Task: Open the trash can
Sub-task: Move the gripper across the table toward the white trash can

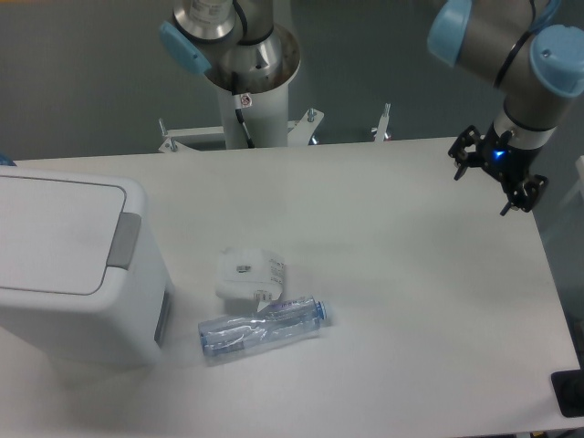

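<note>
Camera view from above the table, and the whole story is distance: the gripper (497, 181) hangs at the far right edge of the table, up near the back corner, while the trash can (68, 265) sits at the opposite end, hard against the left side of the picture and toward the front. Jaws are spread wide with nothing between them, the two black fingers (464, 153) splayed apart and pointing down toward the tabletop, a small blue light glowing on the wrist. From those jaws the bin lies well to the left and nearer the camera, almost the full width of the table (411, 301) away. Lid (55, 235) is flat and closed, and the grey tab (125, 240) runs along its right edge, the side that faces the arm, with its long axis going front to back. That looks like the helpful bit: a reach coming in from the right meets the tab first. In between, near the middle of the table, a small white packet (249, 274) lies touching a clear bottle (263, 328) with a blue label, the bottle on its side just right of the bin's front corner. Both sit low and a little forward of the straight line to the tab, so I judge the path passable if the arm travels high. Nothing opened yet.
</note>
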{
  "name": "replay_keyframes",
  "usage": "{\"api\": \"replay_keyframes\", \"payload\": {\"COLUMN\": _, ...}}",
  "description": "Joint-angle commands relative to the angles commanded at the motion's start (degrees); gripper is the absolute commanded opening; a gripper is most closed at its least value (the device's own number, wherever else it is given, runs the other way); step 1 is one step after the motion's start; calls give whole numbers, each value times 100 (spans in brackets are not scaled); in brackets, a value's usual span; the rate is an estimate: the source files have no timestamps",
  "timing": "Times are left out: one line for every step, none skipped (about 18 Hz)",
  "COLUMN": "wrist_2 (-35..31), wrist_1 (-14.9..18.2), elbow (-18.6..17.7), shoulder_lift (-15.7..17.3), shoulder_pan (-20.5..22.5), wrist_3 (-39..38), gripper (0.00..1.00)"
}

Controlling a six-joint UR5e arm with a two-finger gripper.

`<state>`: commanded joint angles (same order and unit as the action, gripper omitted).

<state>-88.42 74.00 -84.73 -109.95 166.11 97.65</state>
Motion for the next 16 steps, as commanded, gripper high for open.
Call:
{"api": "replay_keyframes", "payload": {"wrist_2": -9, "wrist_1": -9, "elbow": 0, "shoulder_lift": -17, "shoulder_pan": -9, "wrist_3": 0, "gripper": 100}}
{"api": "replay_keyframes", "payload": {"wrist_2": 17, "wrist_1": -9, "elbow": 9, "shoulder_lift": -26, "shoulder_pan": -9, "wrist_3": -9, "gripper": 100}}
{"api": "replay_keyframes", "payload": {"wrist_2": 26, "wrist_1": -9, "elbow": 9, "shoulder_lift": -26, "shoulder_pan": -18, "wrist_3": -26, "gripper": 100}}
{"api": "replay_keyframes", "payload": {"wrist_2": 35, "wrist_1": 0, "elbow": 9, "shoulder_lift": -18, "shoulder_pan": -18, "wrist_3": -18, "gripper": 100}}
{"api": "replay_keyframes", "payload": {"wrist_2": 87, "wrist_1": -9, "elbow": 9, "shoulder_lift": -26, "shoulder_pan": -26, "wrist_3": -26, "gripper": 100}}
{"api": "replay_keyframes", "payload": {"wrist_2": 227, "wrist_1": -9, "elbow": 9, "shoulder_lift": -35, "shoulder_pan": -26, "wrist_3": -35, "gripper": 100}}
{"api": "replay_keyframes", "payload": {"wrist_2": 385, "wrist_1": -17, "elbow": -17, "shoulder_lift": -44, "shoulder_pan": -9, "wrist_3": -174, "gripper": 100}}
{"api": "replay_keyframes", "payload": {"wrist_2": 482, "wrist_1": -18, "elbow": -26, "shoulder_lift": -44, "shoulder_pan": 0, "wrist_3": -480, "gripper": 100}}
{"api": "replay_keyframes", "payload": {"wrist_2": 588, "wrist_1": -18, "elbow": -26, "shoulder_lift": -35, "shoulder_pan": -9, "wrist_3": -840, "gripper": 100}}
{"api": "replay_keyframes", "payload": {"wrist_2": 728, "wrist_1": -18, "elbow": -9, "shoulder_lift": -26, "shoulder_pan": -18, "wrist_3": -1227, "gripper": 100}}
{"api": "replay_keyframes", "payload": {"wrist_2": 947, "wrist_1": -18, "elbow": -17, "shoulder_lift": -26, "shoulder_pan": -44, "wrist_3": -1761, "gripper": 100}}
{"api": "replay_keyframes", "payload": {"wrist_2": 1001, "wrist_1": -9, "elbow": 26, "shoulder_lift": -35, "shoulder_pan": -88, "wrist_3": -2045, "gripper": 100}}
{"api": "replay_keyframes", "payload": {"wrist_2": 1002, "wrist_1": -9, "elbow": 113, "shoulder_lift": -53, "shoulder_pan": -201, "wrist_3": -2318, "gripper": 100}}
{"api": "replay_keyframes", "payload": {"wrist_2": 1011, "wrist_1": -9, "elbow": 184, "shoulder_lift": -70, "shoulder_pan": -324, "wrist_3": -2590, "gripper": 100}}
{"api": "replay_keyframes", "payload": {"wrist_2": 1019, "wrist_1": 0, "elbow": 237, "shoulder_lift": -53, "shoulder_pan": -386, "wrist_3": -2828, "gripper": 100}}
{"api": "replay_keyframes", "payload": {"wrist_2": 1063, "wrist_1": 0, "elbow": 237, "shoulder_lift": -35, "shoulder_pan": -439, "wrist_3": -3030, "gripper": 100}}
